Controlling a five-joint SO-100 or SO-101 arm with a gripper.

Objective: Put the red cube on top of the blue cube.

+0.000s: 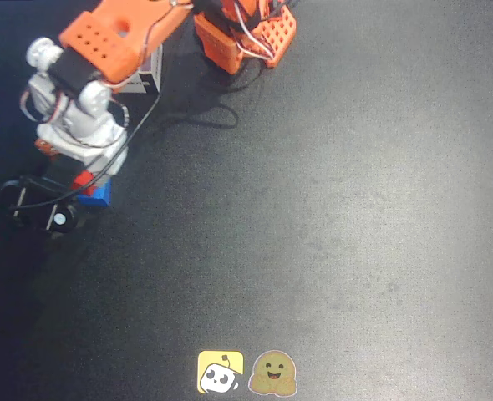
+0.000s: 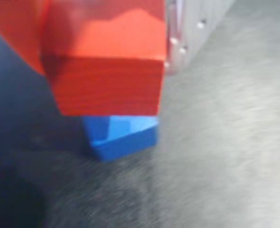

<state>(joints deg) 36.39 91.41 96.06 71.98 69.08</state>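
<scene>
Red cube (image 2: 109, 66): a solid block with flat matte faces and crisp edges, filling the upper middle of the wrist view; in the overhead view only a sliver of it (image 1: 83, 179) showed under the wrist, at about nine o'clock of the frame. Blue cube (image 2: 122, 136): same plain matte finish, its near edge and part of its top visible directly below the red one in the wrist view; from overhead (image 1: 99, 195) a corner stuck out at five o'clock of the red sliver. Whether the two blocks touched could not be told. Gripper (image 2: 102, 52): an orange plastic finger (image 2: 16, 33) lay against the red cube's left side and a pale ribbed one (image 2: 192, 28) stood at its right, so the tool was clenched on the red cube. Arm (image 1: 104, 50): orange perforated shells with white motor housings and loose black cable, running from twelve o'clock down to the cubes. Mat (image 1: 330, 209): dark, finely grained, faintly mottled. Two stickers at six o'clock: a yellow square one (image 1: 221, 372) and a brown blob face (image 1: 273, 373).
</scene>
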